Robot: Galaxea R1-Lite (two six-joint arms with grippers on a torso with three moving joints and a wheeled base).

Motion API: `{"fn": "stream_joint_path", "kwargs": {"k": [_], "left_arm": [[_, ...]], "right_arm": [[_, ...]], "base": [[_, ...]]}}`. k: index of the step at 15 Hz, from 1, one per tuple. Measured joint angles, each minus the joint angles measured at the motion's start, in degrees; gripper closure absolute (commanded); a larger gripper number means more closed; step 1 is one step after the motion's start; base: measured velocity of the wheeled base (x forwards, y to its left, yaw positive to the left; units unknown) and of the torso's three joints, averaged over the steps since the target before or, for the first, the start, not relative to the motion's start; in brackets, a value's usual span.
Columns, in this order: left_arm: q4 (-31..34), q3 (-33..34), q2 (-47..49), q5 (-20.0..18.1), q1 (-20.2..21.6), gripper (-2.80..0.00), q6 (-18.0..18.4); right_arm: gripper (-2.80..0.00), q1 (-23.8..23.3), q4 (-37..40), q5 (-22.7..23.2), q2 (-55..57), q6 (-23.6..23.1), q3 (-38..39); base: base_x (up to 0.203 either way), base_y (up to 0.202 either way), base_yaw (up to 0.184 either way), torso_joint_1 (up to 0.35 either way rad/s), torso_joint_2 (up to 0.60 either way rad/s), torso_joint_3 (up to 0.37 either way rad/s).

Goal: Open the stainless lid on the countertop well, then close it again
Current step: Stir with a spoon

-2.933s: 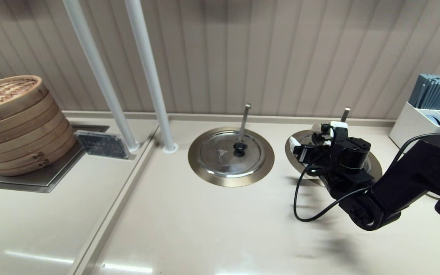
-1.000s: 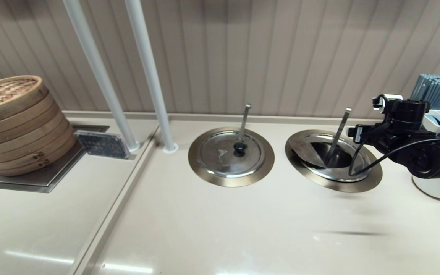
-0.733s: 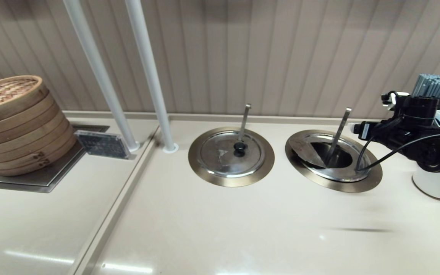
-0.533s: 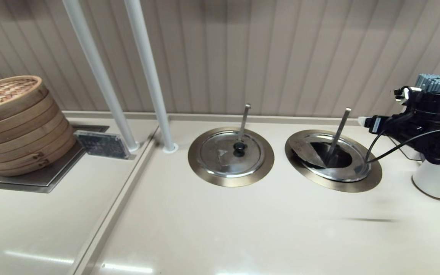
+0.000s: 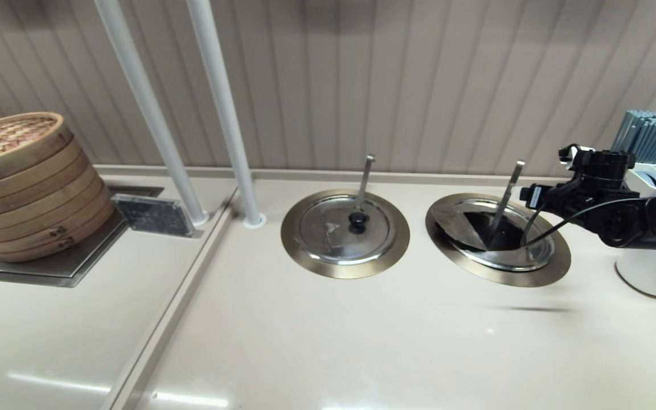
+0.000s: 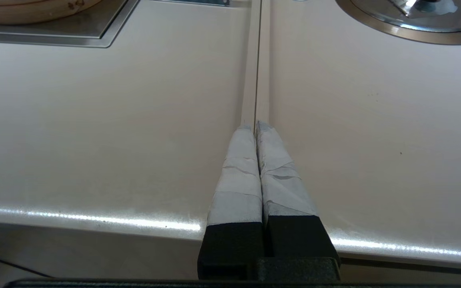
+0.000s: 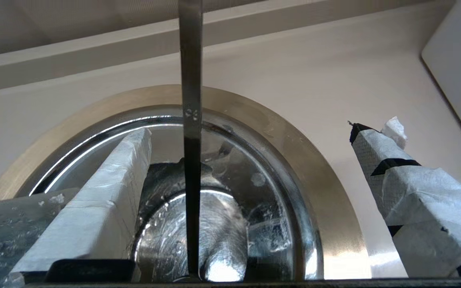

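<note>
The countertop well [image 5: 556, 259] [image 7: 326, 188] on the right has a wide brass ring, and its dark steel inside shows. A slanted ladle handle [image 5: 507, 193] [image 7: 190, 80] sticks out of it. A pale steel panel, likely the stainless lid [image 5: 456, 219], lies tipped at the well's left side, and no knob shows on it. My right gripper [image 5: 547, 173] [image 7: 250, 130] hovers open at the well's right rim, holding nothing, with the ladle handle between its fingers [image 7: 106, 192]. My left gripper [image 6: 255, 125] is shut and empty, parked over the counter seam near the front edge.
The twin lid [image 5: 333, 239] with a black knob sits shut on the middle ring, with a nearly upright handle [image 5: 366, 176] behind it. Two white poles [image 5: 231, 142] stand at the back. Bamboo steamers [image 5: 20, 182] are far left. A white utensil box [image 5: 613, 182] and a cup [image 5: 652, 273] are far right.
My right gripper left its place over the well and swung right, uncovering the open well. It drifted on toward the utensil box, then came back left to the well's right rim.
</note>
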Motion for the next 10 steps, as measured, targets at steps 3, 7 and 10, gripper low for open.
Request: {"fn": "stream_joint_path", "kwargs": {"k": [3,7,10], "left_arm": [[0.0,0.0,0.0,0.0,0.0,0.0,0.0],[-0.1,0.0,0.0,0.0,0.0,0.0,0.0],[0.0,0.0,0.0,0.0,0.0,0.0,0.0]], "right_arm": [[-2.8,0.6,0.1,0.5,2.2,-0.1,-5.7],[-2.8,-1.0,0.4,7.1,6.7,0.0,-11.9],[-2.8,-2.4,1.8,10.8,9.4,0.2,-15.8]], "base": [[0.0,0.0,0.0,0.0,0.0,0.0],[0.0,0.0,0.0,0.0,0.0,0.0],[0.0,0.0,0.0,0.0,0.0,0.0]]}}
